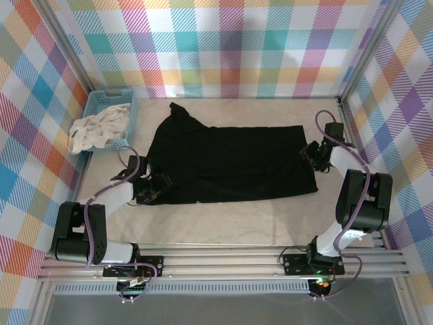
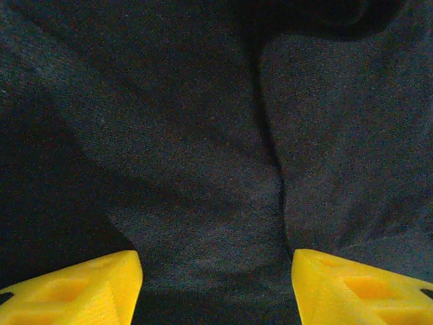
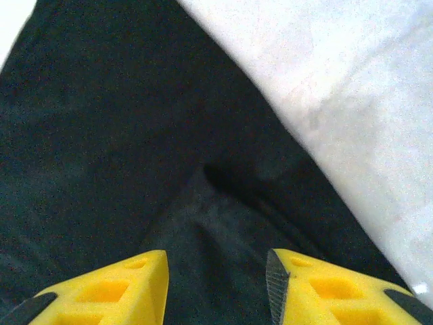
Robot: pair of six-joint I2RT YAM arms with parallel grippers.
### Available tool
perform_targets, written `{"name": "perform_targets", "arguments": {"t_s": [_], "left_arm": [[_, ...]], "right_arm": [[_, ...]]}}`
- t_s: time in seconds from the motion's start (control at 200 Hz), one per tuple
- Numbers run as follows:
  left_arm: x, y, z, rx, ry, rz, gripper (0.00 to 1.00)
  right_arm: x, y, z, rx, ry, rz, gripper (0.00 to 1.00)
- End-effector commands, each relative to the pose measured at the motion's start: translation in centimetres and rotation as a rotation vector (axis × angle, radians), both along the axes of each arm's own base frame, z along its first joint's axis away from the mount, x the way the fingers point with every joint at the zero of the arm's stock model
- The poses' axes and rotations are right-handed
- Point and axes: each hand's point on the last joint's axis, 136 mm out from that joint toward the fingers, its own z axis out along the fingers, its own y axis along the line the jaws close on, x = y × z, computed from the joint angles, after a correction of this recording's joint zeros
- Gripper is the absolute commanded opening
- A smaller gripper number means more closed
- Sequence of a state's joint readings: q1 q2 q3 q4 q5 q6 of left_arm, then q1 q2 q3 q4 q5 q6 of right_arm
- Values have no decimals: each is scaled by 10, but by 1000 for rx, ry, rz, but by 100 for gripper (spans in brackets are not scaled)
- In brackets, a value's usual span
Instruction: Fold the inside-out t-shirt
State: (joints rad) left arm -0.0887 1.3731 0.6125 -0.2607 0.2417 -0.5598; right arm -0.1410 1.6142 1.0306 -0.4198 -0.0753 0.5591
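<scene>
Left wrist: the shirt (image 2: 203,135) is cropped on all sides, and the bottom edge cuts the left fingers (image 2: 81,291) down to their tips. Right wrist: the right fingers (image 3: 338,288) are cropped likewise (dark fold between them, depth unreadable). From the top, you can't read either jaw gap, too small. The cloth (image 1: 98,128) hides the basket's (image 1: 111,95) near-left wall.

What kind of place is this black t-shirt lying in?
Probably a robot test booth, not a home: plaid panel walls all round, a left arm and right arm bolted to an aluminium rail, and a table holding the t-shirt and a blue basket.
</scene>
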Motion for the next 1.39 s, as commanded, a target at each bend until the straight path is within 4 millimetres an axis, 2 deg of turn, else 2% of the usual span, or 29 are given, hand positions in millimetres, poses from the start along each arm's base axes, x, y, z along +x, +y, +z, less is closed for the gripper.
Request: {"name": "perform_targets", "arguments": {"t_s": [0.0, 0.1, 0.275, 0.365, 0.485, 0.55, 0.63, 0.73, 0.79, 0.87, 0.93, 1.02, 1.12, 1.24, 1.39], "left_arm": [[-14, 8, -6, 42, 57, 7, 62], [-13, 8, -5, 39, 53, 8, 62], [-12, 7, -3, 34, 48, 8, 62], [-13, 9, -1, 43, 39, 19, 62], [-15, 13, -2, 59, 37, 33, 62], [-16, 14, -3, 65, 40, 37, 62], [-16, 15, -2, 63, 40, 41, 63], [-10, 13, 4, 50, 12, 42, 63], [-7, 12, 10, 47, -1, 42, 63], [-2, 12, 17, 47, -28, 45, 64], [2, 13, 23, 51, -45, 49, 65], [7, 13, 32, 44, -73, 56, 66], [11, 13, 38, 31, -92, 72, 67], [11, 25, 33, 2, -71, 126, 67], [9, 31, 25, -69, -44, 175, 65]], "right_arm": [[-60, -3, -25, -88, 202, 69, 45], [-81, 1, -35, -80, 256, 79, 45], [-102, 13, -53, -8, 353, 90, 40], [-117, 10, -59, 6, 382, 56, 34], [-131, 1, -64, 34, 388, -15, 32], [-131, -6, -59, 18, 355, -53, 31], [-122, -13, -45, -20, 282, -70, 32], [-96, 2, -11, -119, 112, 50, 32], [-78, 29, 11, -173, 4, 195, 34], [-60, 84, 29, -142, -114, 394, 36], [-52, 133, 38, -83, -187, 543, 37], [-51, 220, 48, -51, -298, 829, 40], [-58, 305, 50, -120, -399, 1126, 48], [-62, 390, 50, -157, -556, 1397, 56], [-70, 463, 37, -248, -652, 1681, 59]]}}
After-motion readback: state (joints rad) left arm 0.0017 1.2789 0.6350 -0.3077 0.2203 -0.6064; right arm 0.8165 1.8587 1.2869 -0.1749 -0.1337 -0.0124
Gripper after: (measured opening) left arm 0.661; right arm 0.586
